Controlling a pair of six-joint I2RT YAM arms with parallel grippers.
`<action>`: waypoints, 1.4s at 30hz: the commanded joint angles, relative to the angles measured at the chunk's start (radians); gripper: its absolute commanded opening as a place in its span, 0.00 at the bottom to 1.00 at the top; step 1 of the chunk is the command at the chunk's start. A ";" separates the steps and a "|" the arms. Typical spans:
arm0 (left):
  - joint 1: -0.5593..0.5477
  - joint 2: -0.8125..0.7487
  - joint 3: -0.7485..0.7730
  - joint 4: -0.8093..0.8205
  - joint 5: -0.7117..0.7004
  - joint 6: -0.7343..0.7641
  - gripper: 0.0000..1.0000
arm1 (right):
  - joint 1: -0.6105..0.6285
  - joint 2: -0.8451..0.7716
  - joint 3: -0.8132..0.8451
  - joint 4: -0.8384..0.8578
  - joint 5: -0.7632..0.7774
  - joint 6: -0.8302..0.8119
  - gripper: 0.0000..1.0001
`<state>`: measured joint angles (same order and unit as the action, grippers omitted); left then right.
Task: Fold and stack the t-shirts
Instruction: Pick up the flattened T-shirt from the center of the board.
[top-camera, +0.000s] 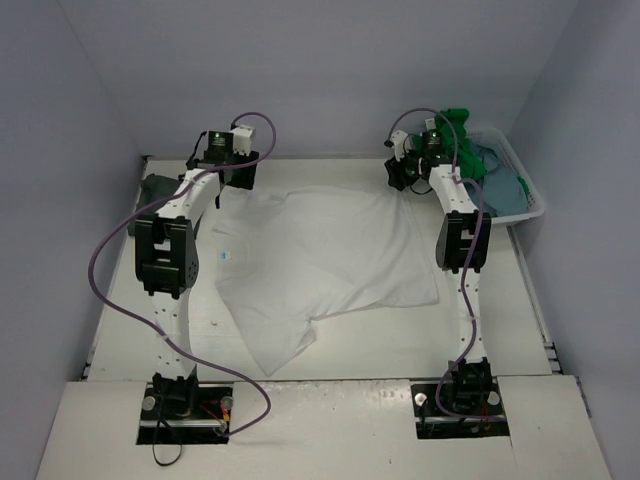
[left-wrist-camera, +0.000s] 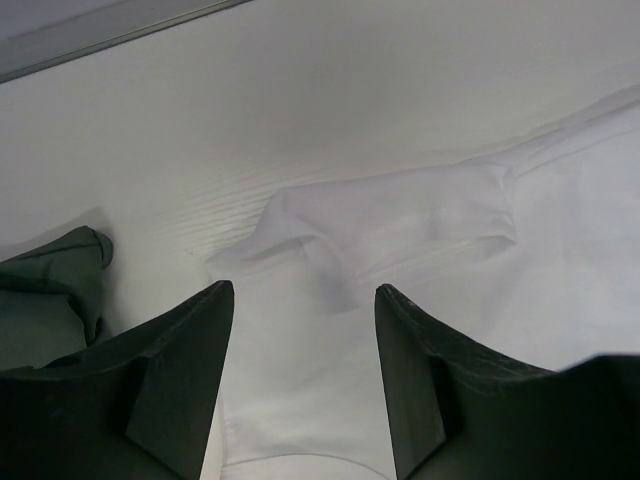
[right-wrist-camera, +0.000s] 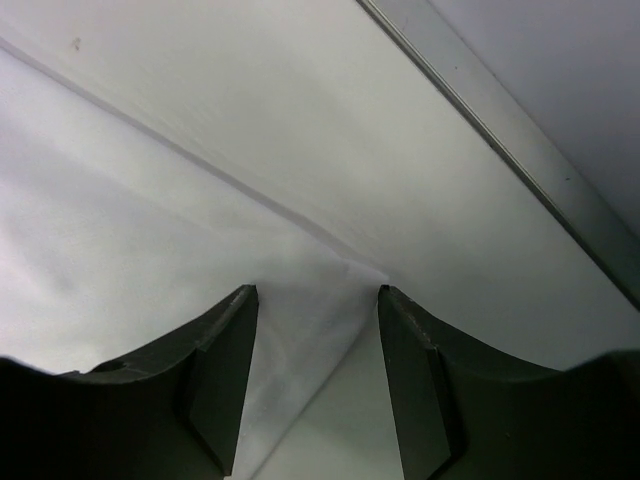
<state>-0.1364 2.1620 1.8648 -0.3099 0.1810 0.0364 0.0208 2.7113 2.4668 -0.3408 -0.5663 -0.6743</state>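
Left gripper (left-wrist-camera: 302, 290) and right gripper (right-wrist-camera: 317, 292) gape open over white t-shirt (top-camera: 320, 250) upper-frame corners; fold starting, I reckon; next, pinch both.

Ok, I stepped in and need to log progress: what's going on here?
A white cloth t-shirt lies spread on the table for folding. The left gripper hovers open over its far-left sleeve, the right gripper open over its far-right corner; neither grips it. A dark grey t-shirt lies at the far left; a bright green shirt and a blue-grey shirt sit in the white plastic basket.
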 joint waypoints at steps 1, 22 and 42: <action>0.000 -0.047 0.007 0.034 0.011 -0.015 0.53 | -0.001 -0.009 0.081 0.013 -0.021 -0.013 0.48; -0.038 -0.011 -0.026 0.095 0.083 0.017 0.53 | -0.005 -0.105 -0.077 -0.007 -0.020 -0.030 0.00; -0.218 -0.002 -0.200 0.385 -0.181 0.450 0.44 | -0.007 -0.154 -0.206 -0.007 -0.029 -0.053 0.00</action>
<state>-0.3767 2.1994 1.6276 -0.0639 0.1062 0.4122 0.0200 2.6221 2.2860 -0.2962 -0.5907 -0.7128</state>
